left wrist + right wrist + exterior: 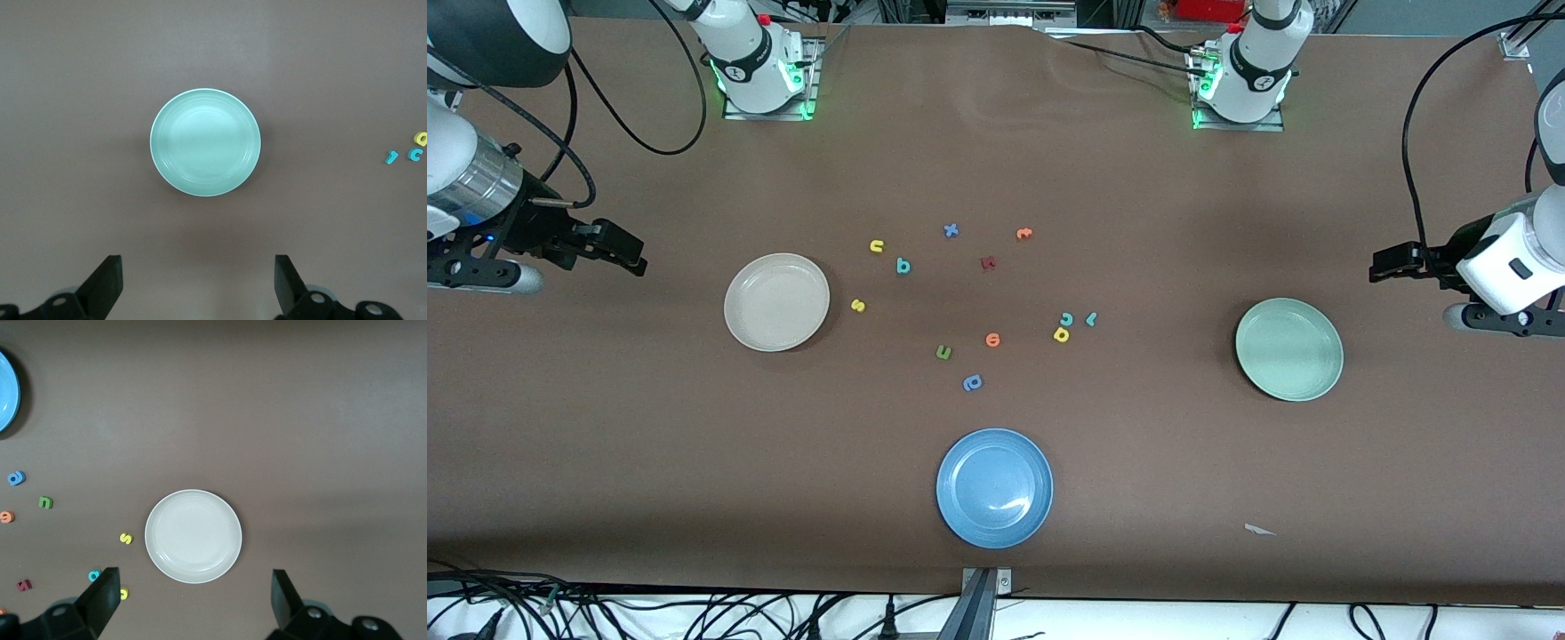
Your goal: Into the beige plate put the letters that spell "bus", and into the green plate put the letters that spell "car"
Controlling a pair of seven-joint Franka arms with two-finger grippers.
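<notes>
No brand or label can be read; the only writing is the scattered foam letters themselves on the brown counter (1138, 462).

The yellow u (877, 246) and the teal b (903, 265) lie close together, with the yellow s (858, 305) nearer the front camera, just beside the beige plate (776, 301). That plate is round, shallow and cream-coloured, bare inside, toward the right arm's end of the counter.

The teal c (1066, 318), the yellow a (1061, 334) and the teal r (1090, 318) sit in a tight cluster, the c and a almost touching. The green plate (1288, 348), pale mint and also bare inside, lies well apart from them toward the left arm's end.

Among the other letters are a blue x (951, 230), an orange t (1024, 234), a dark red letter (987, 262), an orange round letter (992, 339), a green u-shaped letter (943, 353) and a blue round letter (972, 382). A blue plate (994, 487) lies nearest the front camera.

The left tool (199, 287) hangs above the counter near the green plate, jaws wide apart and holding nothing. The right tool (195, 603) hangs near the beige plate, likewise spread and holding nothing.
</notes>
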